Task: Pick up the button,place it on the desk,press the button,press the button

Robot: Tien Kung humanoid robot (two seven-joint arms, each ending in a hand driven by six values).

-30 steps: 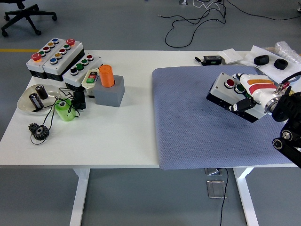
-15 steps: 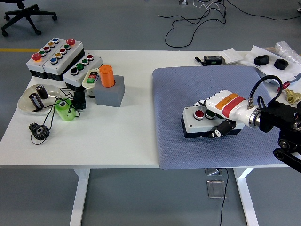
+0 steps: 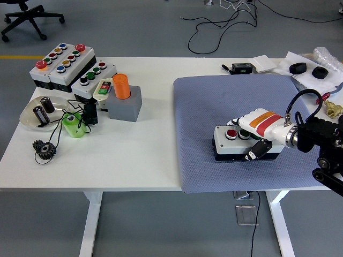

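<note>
White fingers [image 3: 242,119] and a black thumb [image 3: 258,149] of the right hand [image 3: 257,130] clasp the white-topped, black-based three-button box [image 3: 231,143]. It lies flat on the blue-grey mat [image 3: 214,101], long axis left-right, red and green buttons facing up. Three more button boxes [image 3: 64,65] sit far left on the white table [image 3: 144,144].

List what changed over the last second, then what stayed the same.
The right hand carried the button box from the blue mat's right side, where it was held tilted, leftward and toward the near edge. The box now lies flat on the mat, with the hand still wrapped around it. The button boxes, orange cylinder, gear and dish on the left kept their places.
</note>
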